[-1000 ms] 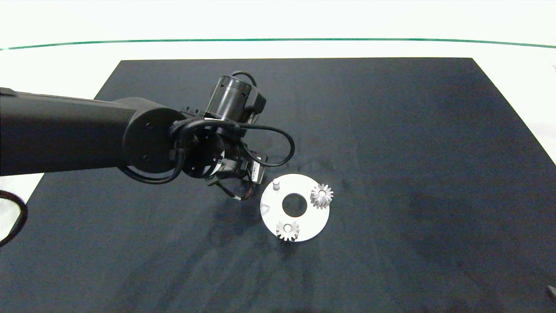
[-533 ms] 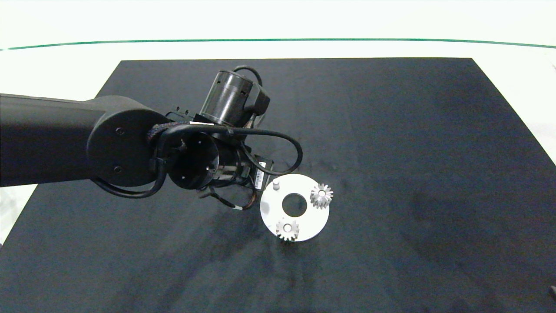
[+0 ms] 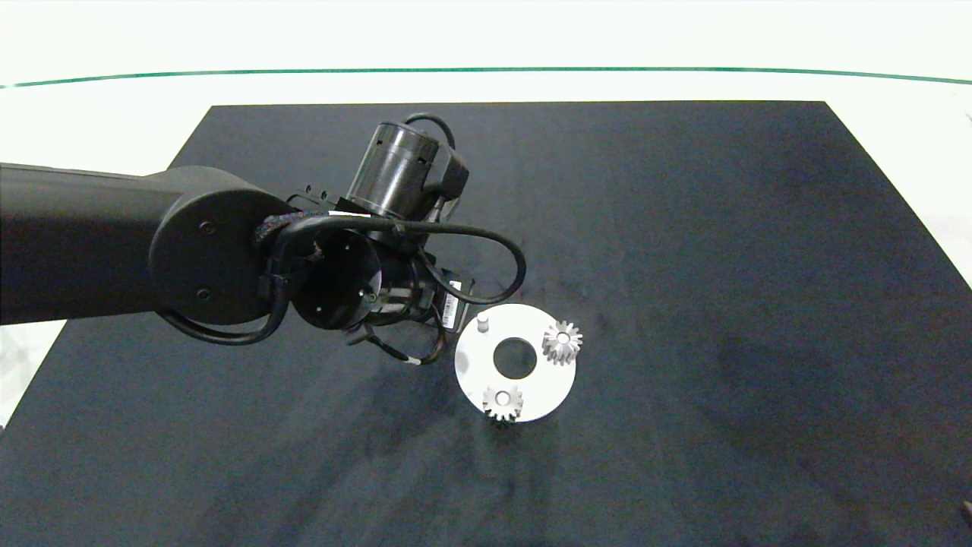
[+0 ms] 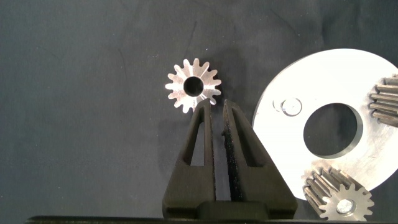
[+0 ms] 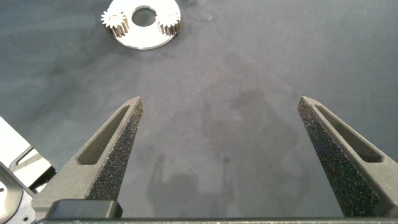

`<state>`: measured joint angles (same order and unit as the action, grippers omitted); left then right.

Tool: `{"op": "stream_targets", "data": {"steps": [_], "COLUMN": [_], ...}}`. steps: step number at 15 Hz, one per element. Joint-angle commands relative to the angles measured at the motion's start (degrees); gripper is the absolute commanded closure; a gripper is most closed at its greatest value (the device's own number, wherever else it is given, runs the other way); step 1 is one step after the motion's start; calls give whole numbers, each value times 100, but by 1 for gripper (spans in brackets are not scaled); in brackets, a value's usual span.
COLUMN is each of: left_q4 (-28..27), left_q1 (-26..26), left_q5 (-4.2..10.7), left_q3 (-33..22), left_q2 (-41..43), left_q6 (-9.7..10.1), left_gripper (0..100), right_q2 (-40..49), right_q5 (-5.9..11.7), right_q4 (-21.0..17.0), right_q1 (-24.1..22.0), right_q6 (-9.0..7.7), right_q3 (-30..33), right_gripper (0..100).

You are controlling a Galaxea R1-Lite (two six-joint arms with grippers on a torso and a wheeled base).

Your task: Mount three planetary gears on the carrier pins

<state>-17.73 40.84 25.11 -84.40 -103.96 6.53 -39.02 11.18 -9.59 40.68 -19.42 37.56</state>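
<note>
A white disc (image 3: pixel 531 384) lies on the black mat, with carrier pins standing on it. Two silver planetary gears (image 3: pixel 563 342) (image 3: pixel 503 403) sit on pins, and one pin (image 3: pixel 482 323) stands bare. In the left wrist view a third gear (image 4: pixel 193 89) lies flat on the mat beside the disc (image 4: pixel 336 74). My left gripper (image 4: pixel 216 104) is shut, with its tips just short of that gear's teeth and nothing between them. The left arm (image 3: pixel 228 243) hides that gear in the head view. My right gripper (image 5: pixel 221 102) hangs open far from the disc (image 5: pixel 146 38).
The black mat (image 3: pixel 683 228) covers most of the white table, with bare mat to the right of the disc. A green line (image 3: pixel 486 70) runs along the table's far side.
The left arm's wrist has turned and its elbow has shifted left, then almost stopped. The disc and its two gears have not moved.
</note>
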Motion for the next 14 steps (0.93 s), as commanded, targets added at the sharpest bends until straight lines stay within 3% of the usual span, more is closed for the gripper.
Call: {"op": "stream_targets", "data": {"steps": [1, 6, 14], "left_q4": [-3, 278, 270], "left_q1": [-41, -155, -454], "left_q5": [20, 20, 20], "left_q3": [-16, -68, -24], "left_q2": [-54, -300, -335], "left_q6": [6, 6, 32], "left_gripper": [0, 0, 0], "right_q2": [0, -18, -18], "right_q5": [7, 7, 7], "right_q4": [-7, -7, -7], "right_q1": [1, 1, 1], "right_q6": [-18, -18, -18], "right_q3": [-3, -12, -29], "right_gripper": [0, 0, 0]}}
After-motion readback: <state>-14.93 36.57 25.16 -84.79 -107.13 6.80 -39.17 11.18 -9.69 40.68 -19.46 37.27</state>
